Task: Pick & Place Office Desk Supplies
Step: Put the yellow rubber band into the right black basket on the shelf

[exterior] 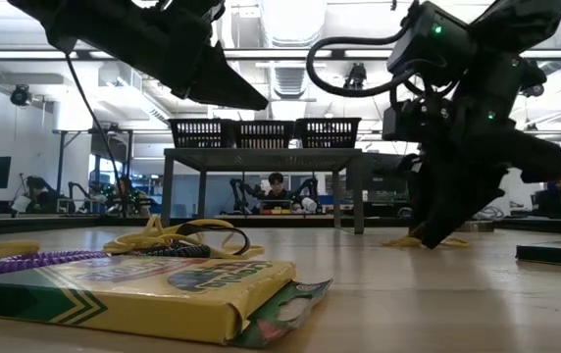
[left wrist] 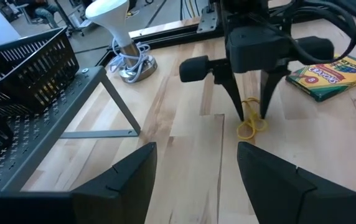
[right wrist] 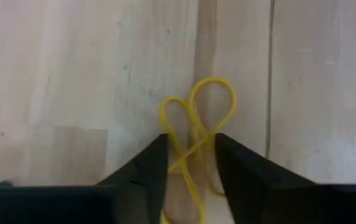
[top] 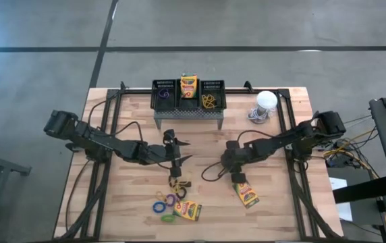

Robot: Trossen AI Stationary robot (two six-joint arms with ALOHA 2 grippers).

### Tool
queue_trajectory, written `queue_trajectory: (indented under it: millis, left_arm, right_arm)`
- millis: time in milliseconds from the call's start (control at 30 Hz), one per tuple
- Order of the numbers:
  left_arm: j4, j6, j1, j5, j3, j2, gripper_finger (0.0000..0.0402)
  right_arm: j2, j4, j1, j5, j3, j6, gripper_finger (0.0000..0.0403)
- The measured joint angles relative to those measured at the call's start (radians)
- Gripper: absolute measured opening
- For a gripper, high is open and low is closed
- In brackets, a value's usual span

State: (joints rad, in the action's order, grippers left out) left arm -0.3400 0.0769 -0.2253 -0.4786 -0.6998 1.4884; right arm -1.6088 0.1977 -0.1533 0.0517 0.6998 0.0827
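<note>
Yellow elastic loop (right wrist: pixel 198 134) lay flat on the desk (top: pixel 132 202), twisted into a figure-eight, and my right gripper (right wrist: pixel 190 162) stood over it with its fingertips down at the wood, one finger on each side of the crossing strands. The fingers were narrowed around the loop with a gap between them; I could not tell whether they already pinched it. From the left wrist view the same loop (left wrist: pixel 251 121) showed at the tips of that gripper (left wrist: pixel 251 112), and a crayon box (left wrist: pixel 330 70) lay just beside it.

My left gripper (top: pixel 178 154) hung above the middle of the desk with its fingers partly open and nothing between them. Near the front edge lay a second crayon box (top: pixel 187 210) beside a cluster of loops: purple (top: pixel 170 200), blue (top: pixel 158 208) and green (top: pixel 168 218).

At the back, three black mesh bins (top: pixel 188 94) sat in a row on a grey perforated stand (top: pixel 187 115). The middle bin held an upright crayon box (top: pixel 188 86), and the right one held a yellow loop (top: pixel 209 101). A white round-topped object (top: pixel 266 100) stood to the right of the stand.
</note>
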Motion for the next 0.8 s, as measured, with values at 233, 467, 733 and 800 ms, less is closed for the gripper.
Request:
queue_trajectory:
  millis: [233, 467, 733, 800]
  left_arm:
    - [0.002, 0.000, 0.000, 0.000, 0.000, 0.000, 0.0228]
    - [0.002, -0.017, -0.007, 0.003, 0.000, 0.000, 0.0228]
    - [0.012, -0.025, -0.032, 0.010, 0.000, 0.000, 0.0228]
    - [0.013, -0.025, -0.034, 0.010, -0.001, 0.000, 0.0228]
  right_arm:
    - [0.043, -0.051, 0.004, 0.004, -0.003, -0.102, 0.0016]
    - [0.039, -0.466, 0.012, 0.031, -0.008, -0.255, 0.0013]
    - [0.080, -0.702, 0.022, 0.231, 0.005, -0.314, 0.0013]
    - [0.106, -0.678, 0.033, 0.289, 0.029, -0.306, 0.0013]
